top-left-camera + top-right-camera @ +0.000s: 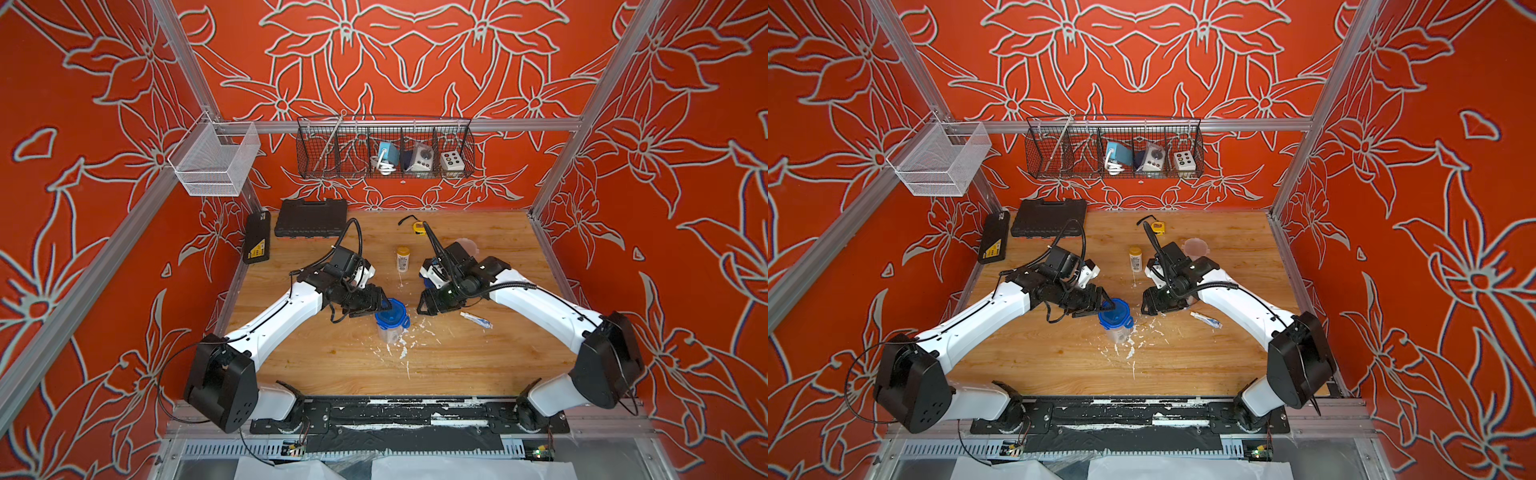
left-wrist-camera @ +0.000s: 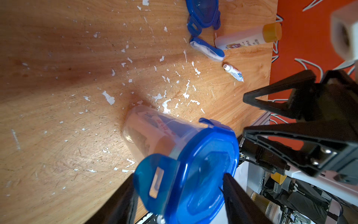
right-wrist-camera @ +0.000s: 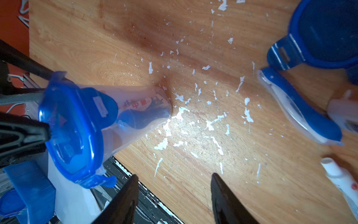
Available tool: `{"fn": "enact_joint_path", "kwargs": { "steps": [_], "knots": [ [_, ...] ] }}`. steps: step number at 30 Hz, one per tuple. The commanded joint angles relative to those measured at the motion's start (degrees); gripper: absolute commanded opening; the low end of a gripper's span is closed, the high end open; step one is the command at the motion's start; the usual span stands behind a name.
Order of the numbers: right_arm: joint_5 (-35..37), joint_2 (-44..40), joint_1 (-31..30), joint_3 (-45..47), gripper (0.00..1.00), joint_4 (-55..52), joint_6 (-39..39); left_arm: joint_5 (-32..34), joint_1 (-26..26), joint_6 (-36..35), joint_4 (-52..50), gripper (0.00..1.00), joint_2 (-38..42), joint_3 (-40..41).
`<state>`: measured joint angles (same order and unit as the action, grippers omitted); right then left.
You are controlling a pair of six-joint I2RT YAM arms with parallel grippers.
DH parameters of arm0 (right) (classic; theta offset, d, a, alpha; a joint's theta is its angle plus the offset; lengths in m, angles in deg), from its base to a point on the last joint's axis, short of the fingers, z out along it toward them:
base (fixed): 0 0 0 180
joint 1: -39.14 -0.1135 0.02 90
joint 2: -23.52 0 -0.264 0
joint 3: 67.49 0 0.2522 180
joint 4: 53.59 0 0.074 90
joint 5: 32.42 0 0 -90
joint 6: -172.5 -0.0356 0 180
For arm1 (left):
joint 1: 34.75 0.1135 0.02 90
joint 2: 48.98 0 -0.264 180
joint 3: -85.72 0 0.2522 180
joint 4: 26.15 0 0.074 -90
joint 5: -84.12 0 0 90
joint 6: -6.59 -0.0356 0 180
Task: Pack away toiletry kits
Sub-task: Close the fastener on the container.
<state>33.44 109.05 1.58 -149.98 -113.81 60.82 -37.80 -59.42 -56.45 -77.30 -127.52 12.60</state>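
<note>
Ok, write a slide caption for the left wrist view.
Left gripper straddles the blue lid of a packed tub, one tab raised; loose lid, toothbrush, tube and bottle lie beyond.

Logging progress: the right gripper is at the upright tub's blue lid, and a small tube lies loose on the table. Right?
No: the left gripper is at that blue lid, as both top views show. The small tube lies loose on the table.
</note>
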Motion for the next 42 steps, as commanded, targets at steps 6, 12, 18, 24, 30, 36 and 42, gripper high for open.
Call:
{"fn": "enact_joint_path", "kwargs": {
  "steps": [6,12,18,24,30,36,42],
  "knots": [
    [-0.54,-5.66,-0.36,-0.16,0.61,-6.13,1.81,9.81,-0.20,-3.93,-8.66,0.78,0.19,-6.58],
    [-6.23,-8.67,-1.20,5.00,0.61,1.54,-0.03,11.11,-1.46,-4.15,-10.63,0.79,-0.29,-11.09],
    [-8.77,-8.03,-2.95,8.29,0.61,6.25,-0.42,11.00,-3.84,-4.49,-9.74,0.76,-1.69,-11.22],
    [-9.43,-6.63,-3.21,9.67,0.60,10.39,-2.91,9.36,-4.59,-4.60,-7.82,0.73,-3.24,-10.72],
    [-9.43,-4.72,-3.49,10.11,0.59,12.16,-3.71,8.67,-5.12,-4.87,-7.18,0.70,-4.32,-10.09],
    [-9.70,-3.14,-4.02,10.30,0.59,12.79,-3.82,8.37,-5.13,-5.14,-7.27,0.69,-4.53,-9.82],
    [-10.13,-2.06,-4.37,10.45,0.59,14.56,-4.68,7.90,-5.22,-5.22,-7.14,0.68,-4.60,-9.13]
  ]
}}
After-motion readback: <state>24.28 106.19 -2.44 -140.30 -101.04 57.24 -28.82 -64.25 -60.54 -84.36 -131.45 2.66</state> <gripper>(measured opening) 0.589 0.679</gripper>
